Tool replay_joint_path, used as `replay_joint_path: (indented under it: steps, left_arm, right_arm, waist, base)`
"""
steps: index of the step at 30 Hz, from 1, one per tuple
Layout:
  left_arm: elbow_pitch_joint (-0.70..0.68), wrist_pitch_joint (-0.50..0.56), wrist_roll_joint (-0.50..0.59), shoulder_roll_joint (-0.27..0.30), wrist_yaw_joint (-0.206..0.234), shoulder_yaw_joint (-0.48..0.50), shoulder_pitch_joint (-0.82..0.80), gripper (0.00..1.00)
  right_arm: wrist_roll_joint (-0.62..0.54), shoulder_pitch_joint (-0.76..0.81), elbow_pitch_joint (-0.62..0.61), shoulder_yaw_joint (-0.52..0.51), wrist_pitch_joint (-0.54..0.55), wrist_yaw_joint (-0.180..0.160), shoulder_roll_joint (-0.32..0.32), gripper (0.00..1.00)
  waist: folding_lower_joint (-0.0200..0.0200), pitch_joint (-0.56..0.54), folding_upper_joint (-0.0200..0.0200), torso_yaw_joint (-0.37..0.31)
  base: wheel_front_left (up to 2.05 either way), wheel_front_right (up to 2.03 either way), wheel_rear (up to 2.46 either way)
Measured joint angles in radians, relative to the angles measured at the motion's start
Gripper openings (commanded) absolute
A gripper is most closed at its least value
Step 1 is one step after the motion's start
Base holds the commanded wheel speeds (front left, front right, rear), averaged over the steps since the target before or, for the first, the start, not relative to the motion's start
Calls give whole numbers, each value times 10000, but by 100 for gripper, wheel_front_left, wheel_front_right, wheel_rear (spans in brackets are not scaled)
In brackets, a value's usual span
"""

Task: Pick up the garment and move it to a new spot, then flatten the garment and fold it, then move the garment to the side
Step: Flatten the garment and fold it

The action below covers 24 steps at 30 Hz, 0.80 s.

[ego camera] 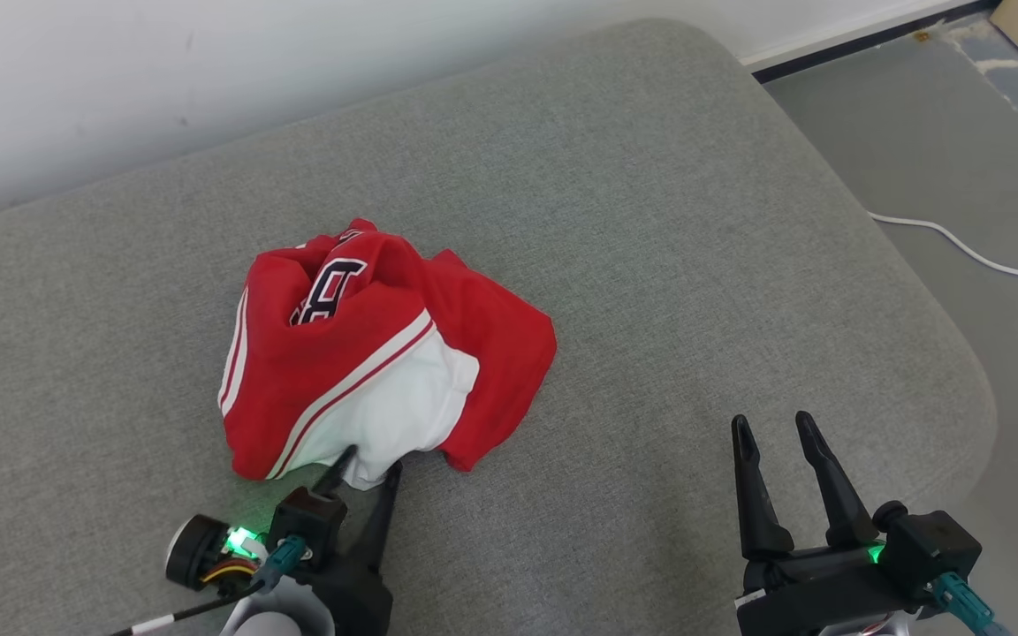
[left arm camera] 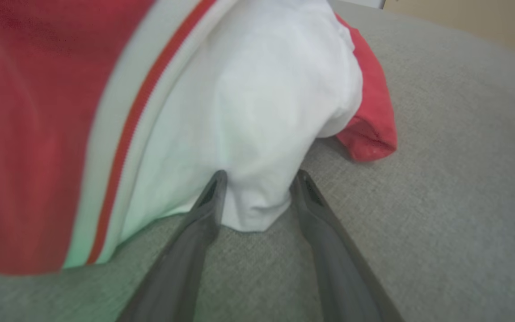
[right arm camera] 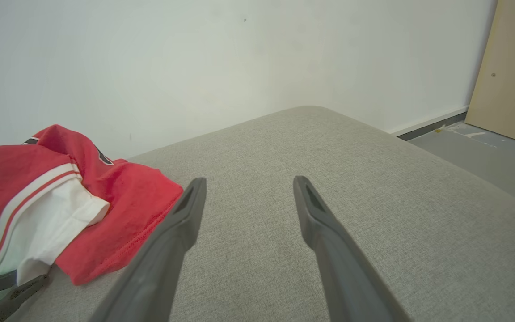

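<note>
Nearest, the left tool (ego camera: 373, 461) stands open astride the white fold at the near edge of the garment (ego camera: 359, 353), its fingers (left arm camera: 208, 201) flanking the cloth without pinching it yet; the right tool (ego camera: 773, 422) hovers open and empty over bare cushion (ego camera: 650, 265), well apart; the garment lies crumpled left of the cushion's middle; beyond, a cable (ego camera: 960, 243) trails on the floor. The likely trouble: so thin a bite of one corner may slip out on lifting, or catch only one layer, leaving the bundle dragging and tangled rather than carried.
</note>
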Motion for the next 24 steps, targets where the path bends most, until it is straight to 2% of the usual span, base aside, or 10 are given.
replay_joint_path:
  steps: [5, 11, 24]
  left_arm:
    - [-617, 2, -6, -303, -4, 173, -71, 0]
    - [-1927, 2, -23, -345, -15, 470, 407, 0]
    - [-4581, 2, 107, 566, -2, 1338, 2610, 0]
  right_arm:
    - [-134, 104, -13, -88, 0, 0, 4, 100]
    - [-201, 294, 46, -132, -2, 0, 10, 100]
    - [-270, 708, 161, -150, -2, 0, 10, 100]
  waist:
    - [-1, -103, 0, 243]
    - [-2, -294, -1, 796]
    - [-2, -1018, 0, 2688]
  base:
    - [0, 0, 0]
    - [0, 0, 0]
    - [0, 0, 0]
